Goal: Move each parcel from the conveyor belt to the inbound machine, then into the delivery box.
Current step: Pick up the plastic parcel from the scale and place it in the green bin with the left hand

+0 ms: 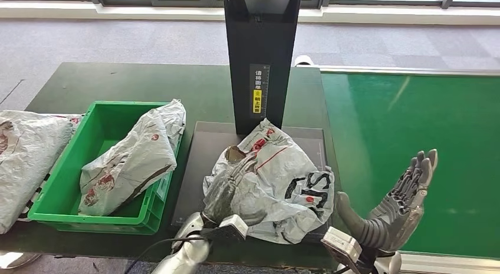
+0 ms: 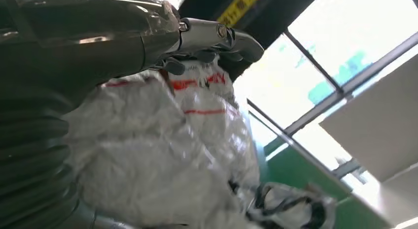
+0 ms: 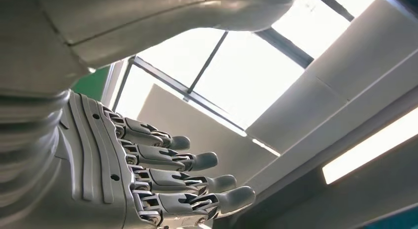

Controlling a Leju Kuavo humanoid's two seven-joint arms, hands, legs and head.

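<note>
the left hand [image 1: 219, 198] has its fingers [image 2: 175, 66] open and straight over the left side of the crumpled white parcel [image 1: 271, 180], and is not gripping it yet. the parcel lies on the dark scanning plate [image 1: 197, 168] of the inbound machine, right at the foot of its black column [image 1: 259, 56]. the right hand [image 1: 401, 200] hangs released, fingers [image 3: 197, 161] spread and straight, above the green conveyor belt [image 1: 413, 138], holding nothing. i'd say the scan step is done or nearly so, and the move to the box is yet to start. next the left hand needs to grip and lift the parcel and carry it leftward into the green delivery box [image 1: 100, 132], where another parcel [image 1: 132, 159] already lies. more bags [image 1: 26, 156] rest on the desk [image 1: 118, 82] beside it.
</note>
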